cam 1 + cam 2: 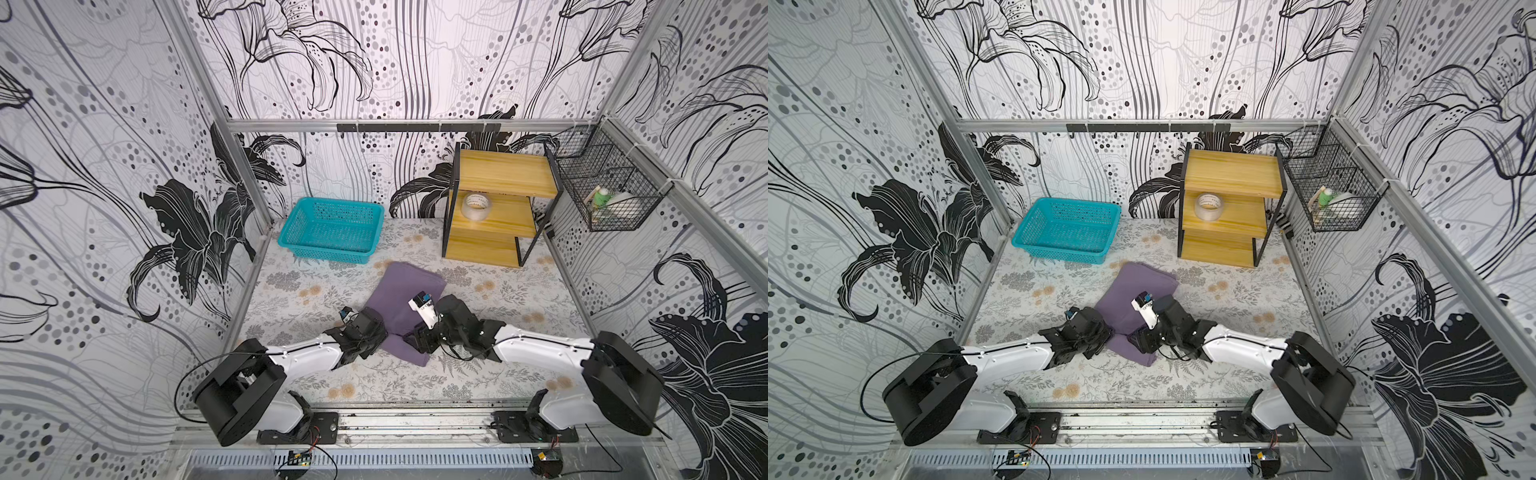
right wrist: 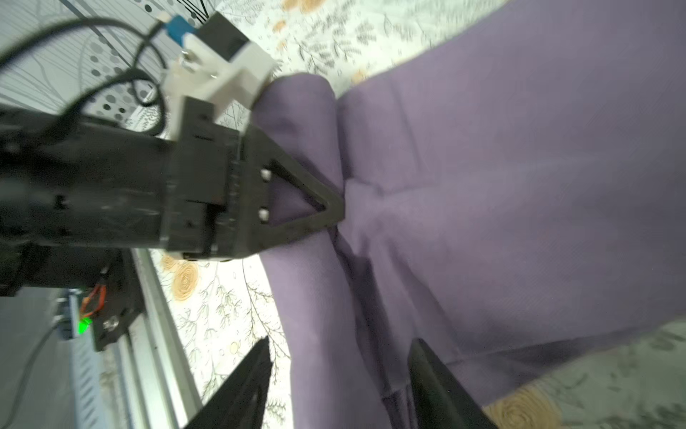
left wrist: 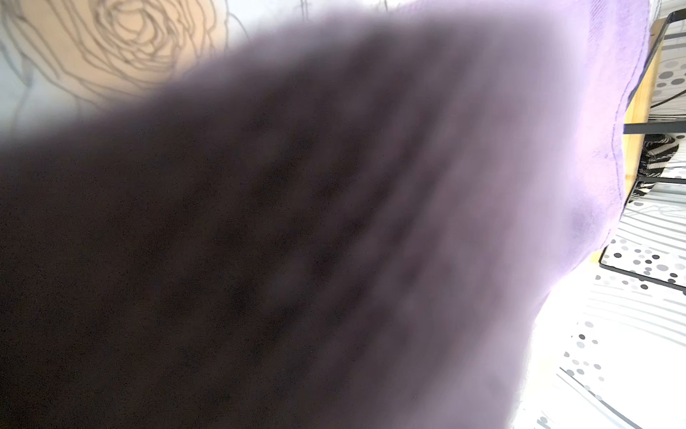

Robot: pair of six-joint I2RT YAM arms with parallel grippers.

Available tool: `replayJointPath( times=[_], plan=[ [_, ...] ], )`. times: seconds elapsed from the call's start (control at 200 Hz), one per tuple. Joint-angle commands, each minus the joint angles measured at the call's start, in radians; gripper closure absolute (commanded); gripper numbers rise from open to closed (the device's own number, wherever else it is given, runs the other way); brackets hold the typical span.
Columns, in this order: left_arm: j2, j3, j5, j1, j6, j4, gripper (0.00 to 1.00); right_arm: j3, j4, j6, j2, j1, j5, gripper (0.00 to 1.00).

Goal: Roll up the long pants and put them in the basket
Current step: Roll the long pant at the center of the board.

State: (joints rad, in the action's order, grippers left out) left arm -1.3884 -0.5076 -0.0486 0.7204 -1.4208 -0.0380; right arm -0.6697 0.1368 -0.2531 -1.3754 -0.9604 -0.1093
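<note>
The right gripper (image 2: 339, 343) is seen standing wide in the right wrist view. Its two dark fingers (image 2: 434, 382) are set to either side of the rolled edge of the long pants (image 2: 519, 185), the edge farthest from the teal basket (image 1: 328, 251). Of the wrist views, only that one shows the left gripper (image 2: 323, 211): one triangular finger is pressed into a crease of the roll, and whether it is clamped cannot be told. The left wrist view is filled by blurred purple cloth. In both top views the fingertips are hidden beneath the wrists, and the pants are seen lying on the floral table (image 1: 291, 299) near the basket, on its side toward the arm bases.
</note>
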Motion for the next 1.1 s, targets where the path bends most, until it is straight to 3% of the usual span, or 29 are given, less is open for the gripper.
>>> replayJointPath(
  times=[0.0,0.14,0.34,0.415,0.486,0.541,0.611,0.726,0.916,1.096],
  plan=[
    [-0.023,0.004,0.004,-0.005,-0.001,-0.005,0.63,0.059,0.022,0.220,0.012,-0.145,0.438,0.37],
    [-0.018,0.006,0.006,-0.005,-0.006,-0.008,0.63,0.027,0.077,0.372,-0.103,-0.267,0.580,0.36],
    [0.004,0.004,-0.004,-0.005,-0.011,-0.030,0.62,-0.019,0.093,0.386,-0.284,-0.305,0.723,0.40],
    [0.017,0.001,-0.005,-0.006,-0.010,-0.045,0.60,-0.027,0.078,0.361,-0.318,-0.305,0.762,0.49],
    [0.034,-0.007,-0.011,-0.005,-0.005,-0.060,0.53,-0.028,0.064,0.333,-0.307,-0.305,0.735,0.71],
    [0.055,-0.016,-0.021,-0.006,0.004,-0.070,0.44,-0.033,0.047,0.305,-0.298,-0.302,0.663,0.83],
    [0.091,-0.023,-0.041,-0.005,0.017,-0.078,0.30,-0.046,0.009,0.257,-0.297,-0.279,0.525,0.90],
    [0.163,-0.026,-0.055,-0.006,0.023,-0.090,0.14,-0.042,-0.003,0.168,-0.263,-0.182,0.148,0.93],
    [0.212,-0.010,-0.024,0.006,0.031,-0.110,0.11,-0.009,0.100,0.032,-0.272,0.009,-0.391,0.95],
    [0.199,0.036,-0.002,0.056,-0.004,-0.063,0.11,-0.039,0.103,-0.038,-0.356,0.083,-0.630,0.94]
  ],
)
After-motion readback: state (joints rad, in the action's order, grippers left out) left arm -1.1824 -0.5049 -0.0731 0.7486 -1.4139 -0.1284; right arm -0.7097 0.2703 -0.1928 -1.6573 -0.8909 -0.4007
